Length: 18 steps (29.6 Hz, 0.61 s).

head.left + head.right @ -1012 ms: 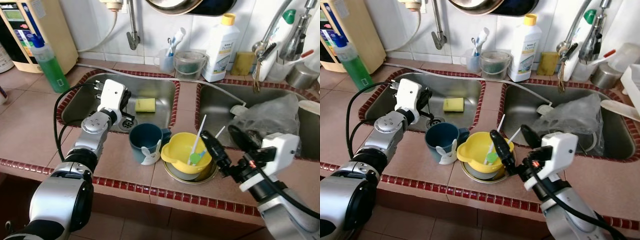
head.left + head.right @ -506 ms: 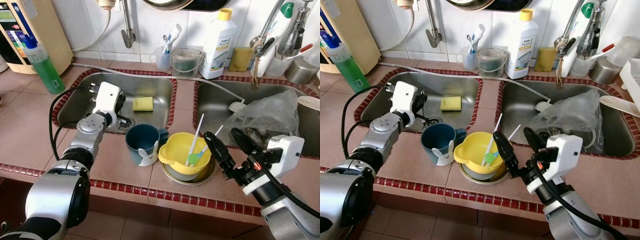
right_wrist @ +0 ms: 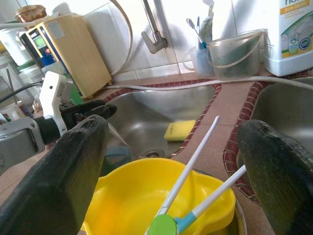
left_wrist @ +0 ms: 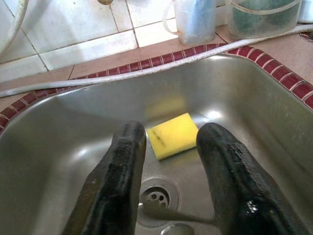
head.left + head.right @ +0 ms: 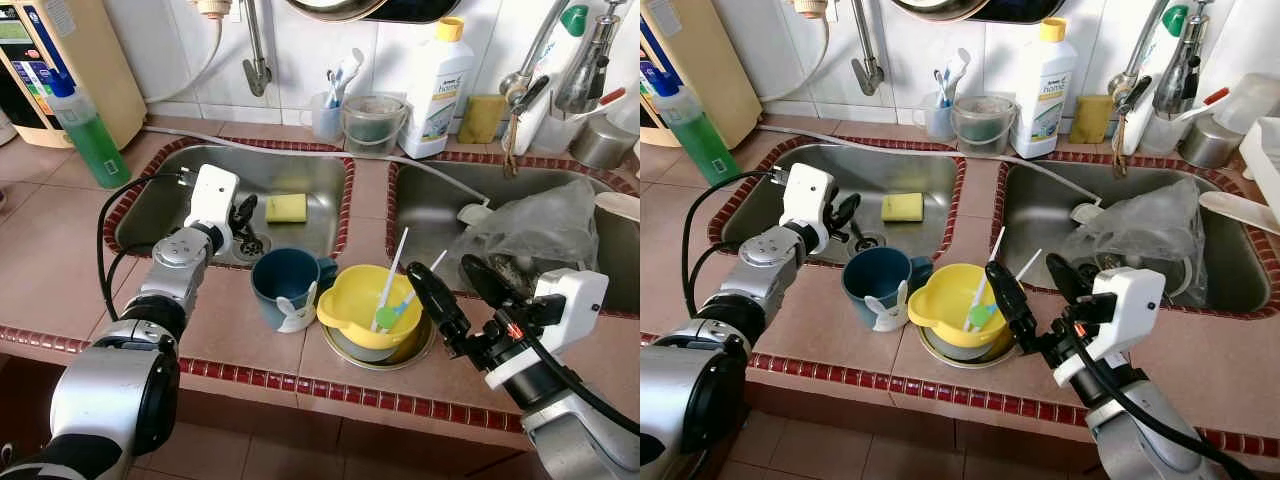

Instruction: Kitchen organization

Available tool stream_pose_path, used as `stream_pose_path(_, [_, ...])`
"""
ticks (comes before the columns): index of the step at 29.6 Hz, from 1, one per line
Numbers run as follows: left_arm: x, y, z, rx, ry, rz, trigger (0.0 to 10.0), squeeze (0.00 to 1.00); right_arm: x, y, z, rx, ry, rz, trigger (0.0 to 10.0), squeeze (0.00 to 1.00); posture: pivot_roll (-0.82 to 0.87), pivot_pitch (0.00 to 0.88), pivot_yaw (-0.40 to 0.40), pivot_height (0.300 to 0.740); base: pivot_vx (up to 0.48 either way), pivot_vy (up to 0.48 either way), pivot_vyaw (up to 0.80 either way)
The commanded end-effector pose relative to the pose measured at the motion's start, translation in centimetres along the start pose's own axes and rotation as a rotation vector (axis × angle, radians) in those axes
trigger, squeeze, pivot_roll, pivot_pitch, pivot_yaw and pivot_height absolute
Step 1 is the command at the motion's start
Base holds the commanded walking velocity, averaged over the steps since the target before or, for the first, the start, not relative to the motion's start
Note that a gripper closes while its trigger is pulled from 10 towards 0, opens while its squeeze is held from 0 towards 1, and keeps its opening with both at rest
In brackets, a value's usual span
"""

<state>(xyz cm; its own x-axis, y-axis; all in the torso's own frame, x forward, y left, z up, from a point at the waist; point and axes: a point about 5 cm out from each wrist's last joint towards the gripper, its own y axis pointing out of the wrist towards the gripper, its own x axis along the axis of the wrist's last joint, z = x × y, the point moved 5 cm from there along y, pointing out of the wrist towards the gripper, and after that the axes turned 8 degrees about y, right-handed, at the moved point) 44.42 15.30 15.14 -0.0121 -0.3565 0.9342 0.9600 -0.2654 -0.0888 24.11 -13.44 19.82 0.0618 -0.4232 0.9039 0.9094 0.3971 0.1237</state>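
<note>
Left wrist view: left gripper [image 4: 168,161] now nudged closer over the yellow sponge [image 4: 172,135], jaws spread, nothing pinched yet. Probably lining up a grab.

The sink [image 4: 274,117] is brushed steel with a dull sheen. The sponge [image 4: 173,135] looks soft, matt foam. The yellow bowl [image 3: 146,205] is smooth, glossy plastic, as is the blue mug [image 5: 283,280]. The counter [image 5: 50,260] is matt clay tile; the wall tiles [image 4: 83,29] are glazed. A crinkled clear plastic bag [image 5: 545,230] glistens.
</note>
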Motion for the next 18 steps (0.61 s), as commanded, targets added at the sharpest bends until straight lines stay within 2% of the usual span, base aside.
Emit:
stream_pose_path(1, [0.36,0.02,0.76,0.01,0.004,0.0,10.0,1.0,0.42,-0.1,0.4,0.014,-0.003,-0.008,10.0,0.0,-0.19,0.069,0.083,0.74,0.0,0.0,0.0])
stream_pose_path(15, [0.34,0.01,0.77,0.01,0.003,0.001,10.0,1.0,0.44,-0.07,0.42,0.015,-0.001,-0.007,10.0,0.0,-0.19,0.069,0.083,0.74,0.0,0.0,0.0])
stream_pose_path(16, [0.73,0.01,1.15,0.012,-0.008,-0.014,10.0,0.0,0.51,0.43,0.49,0.03,0.003,-0.013,10.0,0.0,-0.15,0.051,0.07,0.74,0.0,0.0,0.0])
stream_pose_path(18, [1.03,0.0,1.43,0.015,-0.016,-0.025,10.0,0.0,0.57,0.79,0.55,0.041,0.005,-0.017,10.0,0.0,-0.15,0.051,0.07,0.74,0.0,0.0,0.0])
